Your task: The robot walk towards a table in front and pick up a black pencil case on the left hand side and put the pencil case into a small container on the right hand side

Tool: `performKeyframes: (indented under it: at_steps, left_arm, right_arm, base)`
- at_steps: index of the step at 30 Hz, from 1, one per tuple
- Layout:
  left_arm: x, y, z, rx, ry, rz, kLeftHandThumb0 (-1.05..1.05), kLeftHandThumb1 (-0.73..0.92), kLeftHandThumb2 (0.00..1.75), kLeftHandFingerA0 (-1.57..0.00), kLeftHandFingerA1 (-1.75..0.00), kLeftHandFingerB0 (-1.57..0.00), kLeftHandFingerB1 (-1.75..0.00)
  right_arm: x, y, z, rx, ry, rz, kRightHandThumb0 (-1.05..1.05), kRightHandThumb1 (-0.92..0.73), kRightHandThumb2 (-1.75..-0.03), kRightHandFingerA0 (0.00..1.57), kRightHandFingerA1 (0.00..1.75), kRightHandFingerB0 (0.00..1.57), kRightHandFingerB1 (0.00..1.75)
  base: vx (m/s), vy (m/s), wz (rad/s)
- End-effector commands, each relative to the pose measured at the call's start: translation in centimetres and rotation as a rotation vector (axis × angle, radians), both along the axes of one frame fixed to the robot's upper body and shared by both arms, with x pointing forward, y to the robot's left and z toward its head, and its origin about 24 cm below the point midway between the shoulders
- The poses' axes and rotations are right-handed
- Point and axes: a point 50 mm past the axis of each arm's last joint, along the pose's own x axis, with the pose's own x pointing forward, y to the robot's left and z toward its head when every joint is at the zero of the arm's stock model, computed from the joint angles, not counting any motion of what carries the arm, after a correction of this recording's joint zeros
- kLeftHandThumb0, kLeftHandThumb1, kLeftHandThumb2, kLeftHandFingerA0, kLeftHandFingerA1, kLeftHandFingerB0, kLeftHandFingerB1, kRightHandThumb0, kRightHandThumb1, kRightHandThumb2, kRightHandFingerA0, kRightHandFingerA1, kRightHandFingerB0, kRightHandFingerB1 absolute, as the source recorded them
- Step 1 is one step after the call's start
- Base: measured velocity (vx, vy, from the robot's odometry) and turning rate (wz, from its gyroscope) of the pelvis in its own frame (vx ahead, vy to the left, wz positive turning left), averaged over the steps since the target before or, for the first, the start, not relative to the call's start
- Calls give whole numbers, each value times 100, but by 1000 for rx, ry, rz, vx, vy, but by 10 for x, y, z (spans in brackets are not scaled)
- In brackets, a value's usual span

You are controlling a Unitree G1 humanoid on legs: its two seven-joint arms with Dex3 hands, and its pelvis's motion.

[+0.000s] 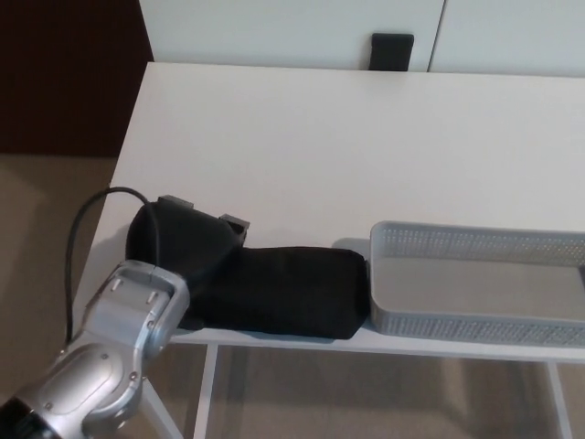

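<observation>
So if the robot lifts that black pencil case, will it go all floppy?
Probably a bit. The pencil case looks like soft cloth with rounded, puffy edges, so its free end may sag. It lies flat and long, so it likely won't roll. The left hand sits at one end.
</observation>
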Motion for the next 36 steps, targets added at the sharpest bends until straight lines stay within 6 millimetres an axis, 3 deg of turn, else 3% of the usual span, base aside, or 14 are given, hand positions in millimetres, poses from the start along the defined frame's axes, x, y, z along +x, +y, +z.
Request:
performKeyframes:
  at_steps: [1,6,7,11,12,14,15,16,17,19,26,30,32,36]
  left_arm:
    - [-9,-4,-5,-203,-78,-122,-36,84,65,-65,-164,-59,-103]
    - [-5,-1,3,-198,-78,-118,-35,83,65,-64,-161,-59,-99]
    - [-3,1,8,-183,-70,-107,-34,82,65,-65,-159,-66,-77]
    - [2,10,16,-146,-80,-72,-33,81,65,-65,-160,-66,-84]
    - [4,14,19,-147,-82,-54,-33,80,66,-72,-158,-70,-68]
    - [9,22,26,-146,-93,-23,-46,71,79,-80,-142,-68,-70]
    - [11,25,29,-145,-104,-12,-32,80,66,-73,-162,-70,-74]
    - [13,28,31,-146,-115,-6,-45,69,76,-85,-147,-67,-87]
    - [15,31,34,-150,-123,2,-31,82,63,-70,-168,-63,-98]
    - [17,36,38,-150,-133,12,-31,81,63,-72,-170,-60,-109]
    - [28,53,61,-101,-171,57,-29,78,65,-77,-161,-70,-71]
    - [31,57,71,-97,-195,70,-31,79,64,-72,-165,-70,-78]
    - [32,53,77,-98,-205,65,-45,69,77,-87,-147,-69,-76]
    - [32,28,94,-139,-239,3,-32,78,66,-76,-161,-71,-70]
  right_arm:
    - [3,-9,5,-47,-2,12,-46,-53,-57,73,53,60,45]
    - [2,-10,5,-48,-2,12,-47,-53,-57,72,52,61,45]
    - [2,-10,5,-47,2,16,-47,-53,-57,73,52,62,45]
    - [2,-8,4,-35,0,11,-45,-54,-57,74,53,63,46]
    - [2,-8,4,-36,2,10,-47,-53,-57,75,54,65,46]
    - [2,-8,4,-41,4,8,-47,-53,-57,76,55,66,46]
    - [2,-8,4,-43,3,9,-47,-54,-57,77,54,67,46]
    - [2,-8,4,-44,3,10,-47,-54,-57,76,54,66,46]
    - [2,-8,4,-44,3,12,-47,-54,-57,76,54,65,46]
    - [2,-8,4,-43,4,10,-47,-55,-57,76,55,67,46]
    - [4,-8,4,-17,-7,-9,-46,-54,-57,75,55,69,47]
    - [4,-8,5,-20,-12,-4,-47,-55,-57,75,54,69,47]
    - [3,-9,5,-29,-11,-2,-47,-55,-57,76,53,69,47]
    - [3,-9,6,-32,-16,9,-47,-55,-57,76,55,68,47]
  base:
    - [0,0,0]
    - [0,0,0]
    - [0,0,0]
    - [0,0,0]
    - [0,0,0]
    - [0,0,0]
    - [0,0,0]
    - [0,0,0]
    - [0,0,0]
    - [0,0,0]
    - [0,0,0]
    - [0,0,0]
    - [0,0,0]
    - [0,0,0]
